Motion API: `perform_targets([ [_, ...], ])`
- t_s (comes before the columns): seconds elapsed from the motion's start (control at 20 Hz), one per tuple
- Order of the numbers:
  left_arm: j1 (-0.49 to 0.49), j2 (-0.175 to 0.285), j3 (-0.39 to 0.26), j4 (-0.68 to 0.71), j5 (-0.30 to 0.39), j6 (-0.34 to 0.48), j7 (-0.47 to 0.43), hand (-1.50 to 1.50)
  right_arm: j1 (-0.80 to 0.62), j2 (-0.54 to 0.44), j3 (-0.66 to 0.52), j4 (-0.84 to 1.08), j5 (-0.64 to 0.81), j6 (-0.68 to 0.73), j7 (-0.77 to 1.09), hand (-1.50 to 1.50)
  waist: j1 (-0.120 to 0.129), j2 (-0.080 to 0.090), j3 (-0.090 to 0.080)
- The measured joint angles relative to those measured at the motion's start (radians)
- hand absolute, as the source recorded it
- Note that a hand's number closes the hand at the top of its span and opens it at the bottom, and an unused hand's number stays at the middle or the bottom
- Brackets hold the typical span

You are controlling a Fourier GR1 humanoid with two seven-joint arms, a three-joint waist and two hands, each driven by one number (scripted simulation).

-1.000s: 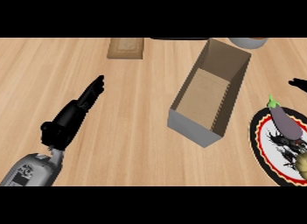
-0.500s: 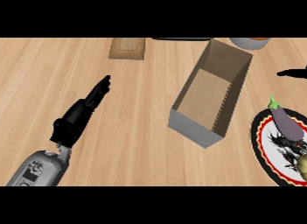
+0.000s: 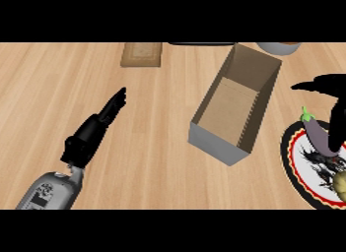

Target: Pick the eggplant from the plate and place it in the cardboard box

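1. One eggplant (image 3: 317, 135) lies on the single plate (image 3: 288, 150), just under the right hand (image 3: 337, 84). Its long axis runs diagonally, with the stem toward the fingertips.
2. That hand is spread wide and grips nothing (one finger crosses the eggplant).
3. One cardboard box (image 3: 218, 143) sits between it and the straight-fingered left hand (image 3: 95, 129).
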Motion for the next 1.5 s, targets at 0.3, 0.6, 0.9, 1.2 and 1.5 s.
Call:
perform_targets([
  [0.3,-0.002,-0.024,0.028,-0.015,-0.023,-0.020,0.021,0.00,0.047,0.036,-0.003,0.034,0.109,-0.017,-0.045,-1.50,-0.004,-0.001,0.000],
  [0.6,0.012,-0.041,0.056,-0.005,-0.047,-0.048,0.008,0.00,0.052,0.066,-0.014,0.124,0.217,-0.045,-0.112,-1.50,-0.003,0.000,0.000],
  [0.9,0.018,-0.059,0.078,-0.011,-0.073,-0.073,0.013,0.00,0.082,0.069,-0.026,0.164,0.311,-0.100,-0.233,-1.50,-0.004,0.000,0.001],
  [1.2,0.008,-0.099,0.094,0.020,-0.106,-0.078,-0.002,0.00,0.063,0.102,-0.034,0.234,0.398,-0.108,-0.286,-1.50,-0.004,0.000,0.000],
  [1.5,-0.007,-0.113,0.120,0.010,-0.122,-0.099,0.020,0.00,0.053,0.121,-0.048,0.296,0.470,-0.102,-0.337,-1.50,-0.004,0.000,0.001],
])
